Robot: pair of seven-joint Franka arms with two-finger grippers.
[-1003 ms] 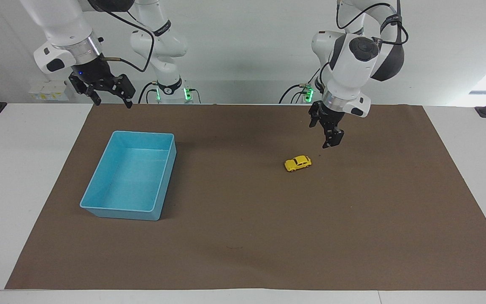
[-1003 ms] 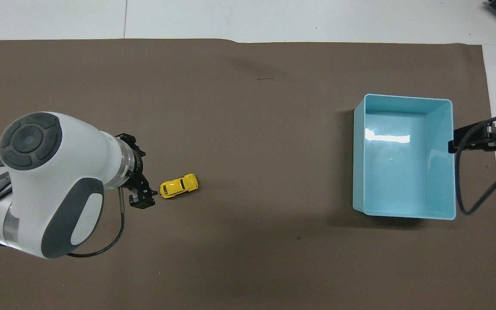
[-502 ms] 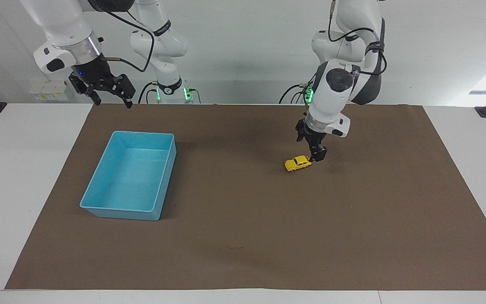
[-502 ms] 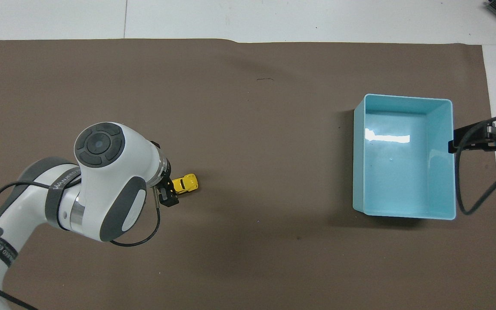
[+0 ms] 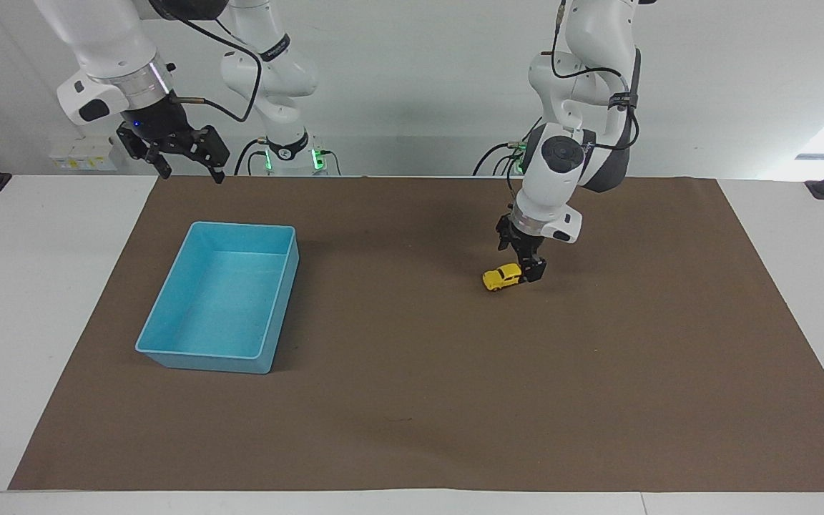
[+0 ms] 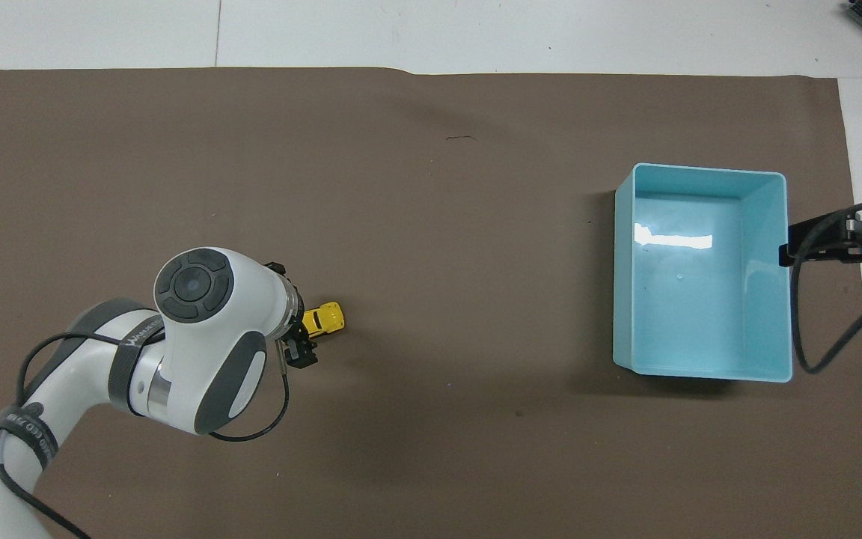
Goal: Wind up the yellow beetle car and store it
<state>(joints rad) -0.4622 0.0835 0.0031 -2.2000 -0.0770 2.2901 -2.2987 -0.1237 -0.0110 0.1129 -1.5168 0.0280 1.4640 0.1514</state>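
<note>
The yellow beetle car point(image 5: 501, 277) point(image 6: 325, 320) stands on the brown mat, toward the left arm's end of the table. My left gripper point(image 5: 528, 267) point(image 6: 298, 341) is open and down low at one end of the car, hiding that end in the overhead view. Whether its fingers touch the car I cannot tell. My right gripper point(image 5: 184, 166) point(image 6: 812, 243) waits open in the air, over the table edge beside the blue bin.
An empty blue bin point(image 5: 201, 361) point(image 6: 623, 277) sits on the brown mat point(image 5: 412, 400) toward the right arm's end of the table. White tabletop borders the mat on all sides but the arms' side.
The left arm has swung in and lowered, bringing its gripper from above and beside the car down to the car's end. The car, the bin and the right arm have not moved.
</note>
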